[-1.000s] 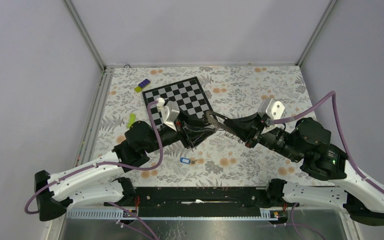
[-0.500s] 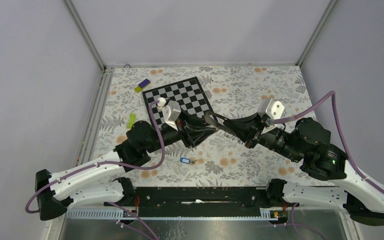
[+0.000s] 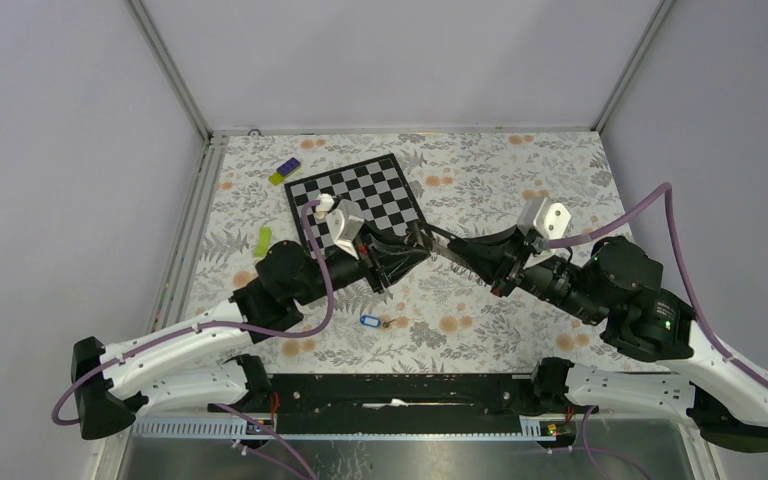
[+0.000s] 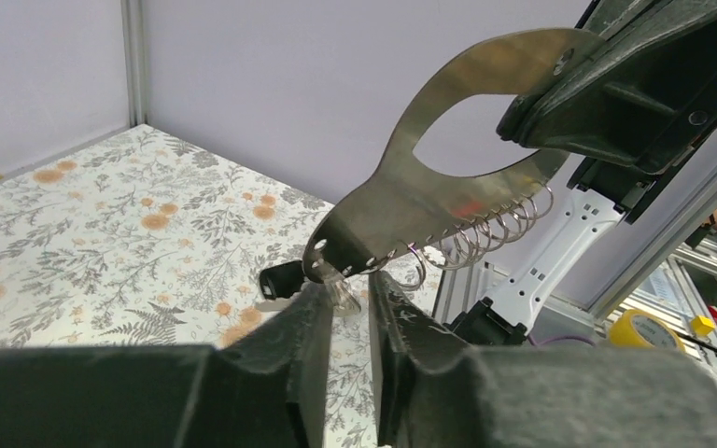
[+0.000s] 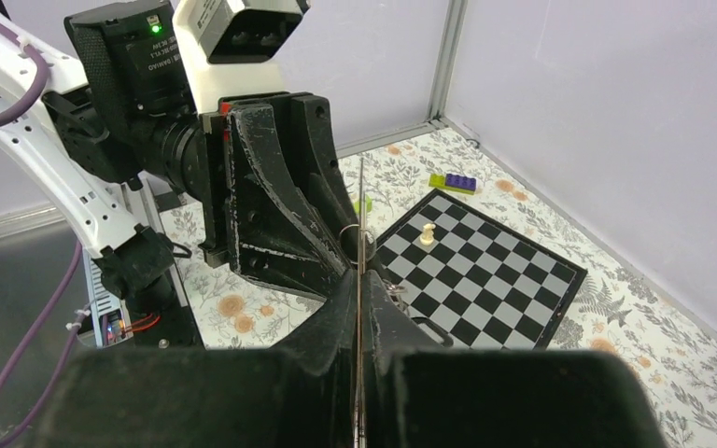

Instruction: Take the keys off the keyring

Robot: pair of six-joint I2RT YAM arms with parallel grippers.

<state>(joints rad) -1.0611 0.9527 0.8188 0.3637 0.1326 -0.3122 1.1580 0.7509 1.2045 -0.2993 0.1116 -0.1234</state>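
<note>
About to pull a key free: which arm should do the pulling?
Left. The right gripper is shut on the metal plate, steadying it; the left gripper has its fingers either side of a silvery key hanging at the plate's tip.

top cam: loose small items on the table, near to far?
blue tag → green piece → purple-and-yellow block. Chessboard overlaps the last two in depth, so skipped.

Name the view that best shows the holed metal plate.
Left wrist: the metal plate faces it, hole and outline plain. Right wrist sees it edge-on, a thin line; top external, only a small sliver.
</note>
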